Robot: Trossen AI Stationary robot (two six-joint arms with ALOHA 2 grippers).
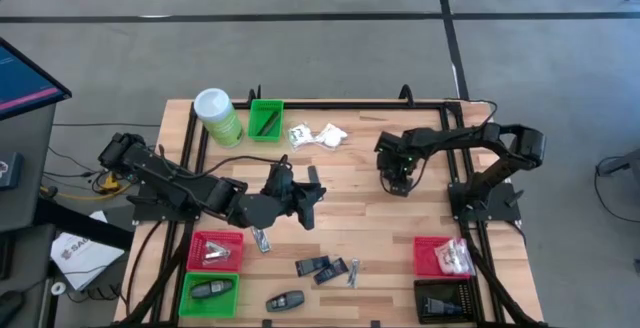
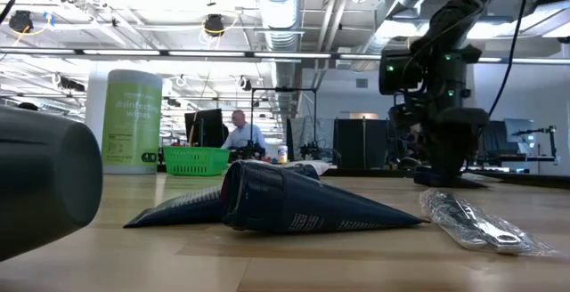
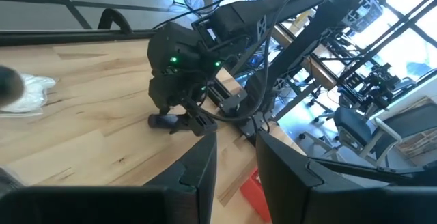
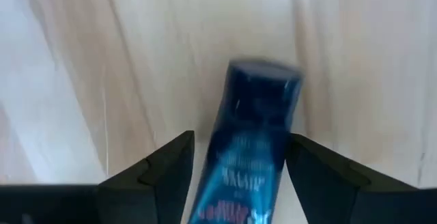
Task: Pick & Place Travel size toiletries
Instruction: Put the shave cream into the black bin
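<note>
Right claw [image 4: 235, 159] has its fingers apart straddling a dark blue tube [image 4: 256, 145] lying on the table between them, looks light, rounded and slick, so I'd pinch it mid-body

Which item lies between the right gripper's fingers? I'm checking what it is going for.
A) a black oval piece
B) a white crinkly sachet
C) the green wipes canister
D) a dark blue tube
D: the right wrist view shows a dark blue tube lying on the wooden table between the two fingers of the right gripper, whose jaws stand apart on either side of it.
</note>
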